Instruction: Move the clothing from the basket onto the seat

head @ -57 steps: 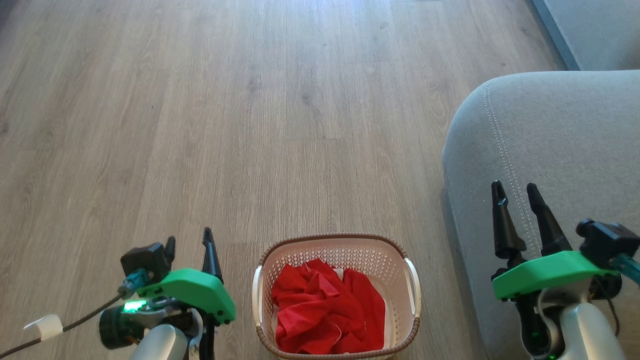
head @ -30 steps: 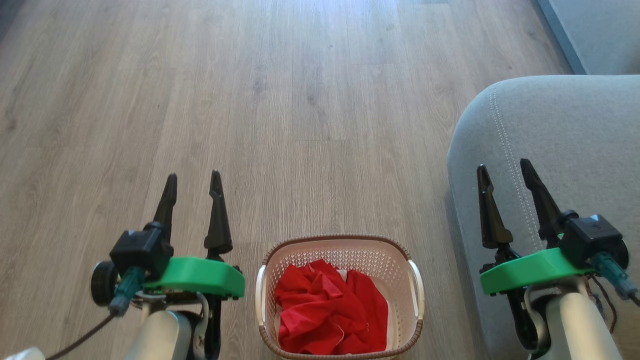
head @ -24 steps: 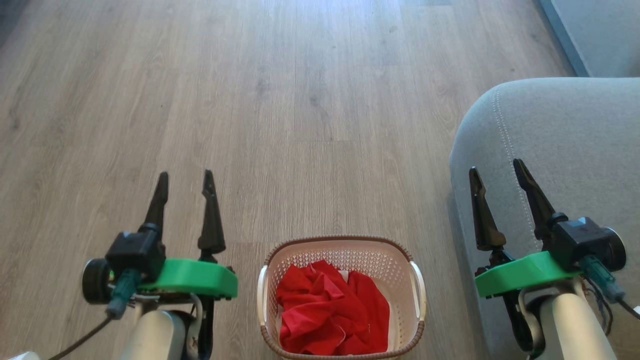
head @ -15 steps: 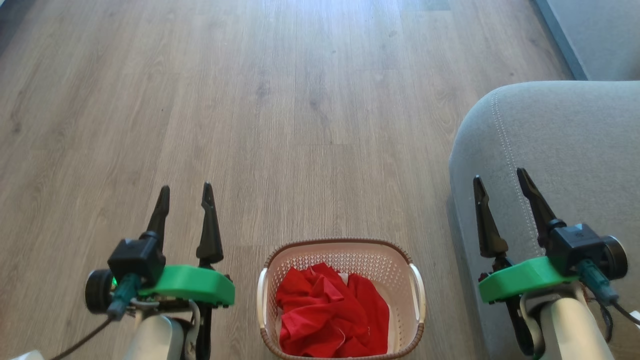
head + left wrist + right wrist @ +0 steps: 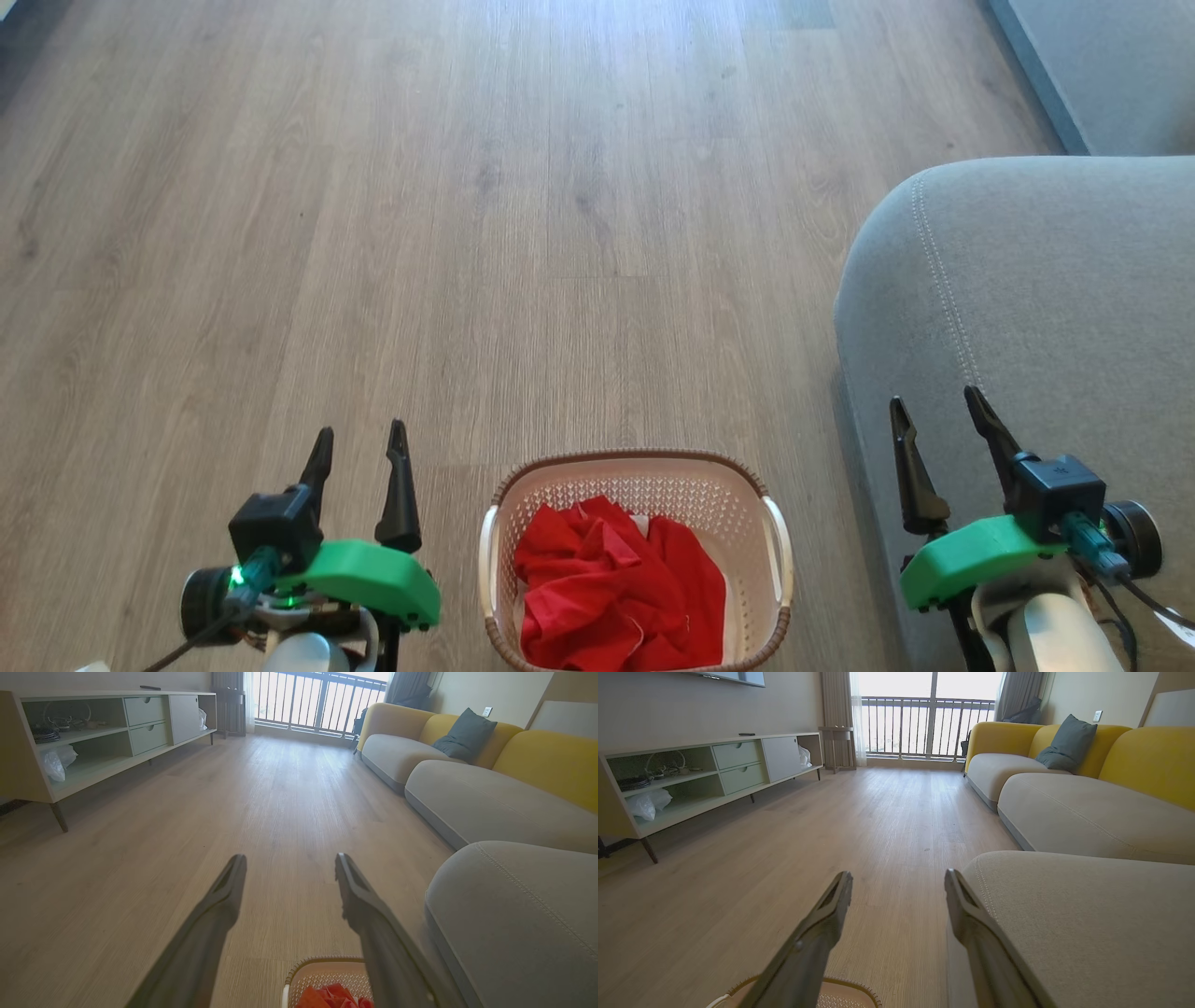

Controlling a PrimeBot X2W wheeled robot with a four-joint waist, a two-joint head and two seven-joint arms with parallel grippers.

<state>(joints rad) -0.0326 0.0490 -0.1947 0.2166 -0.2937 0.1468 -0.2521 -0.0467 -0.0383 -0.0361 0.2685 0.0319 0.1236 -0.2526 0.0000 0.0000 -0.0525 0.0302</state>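
Note:
The cream basket with a brown rim stands on the wood floor at the bottom centre of the head view, crumpled red clothing inside it. The basket's rim and a bit of red clothing peek in at the bottom of the left wrist view. The grey seat rises on the right. My left gripper hovers open left of the basket, empty. Over the seat's near edge my right gripper stands open, nothing between its fingers. The seat also lies to the right of the right gripper's fingers.
Wood floor stretches ahead. A long sofa with grey cushions and yellow backs runs along the right wall, with a dark pillow. A low media cabinet stands on the left. A balcony railing closes the far end.
Both arms rose and then dropped back toward the bottom of the head view, fingers staying open. The head camera shifted slightly. The basket and clothing stayed put.

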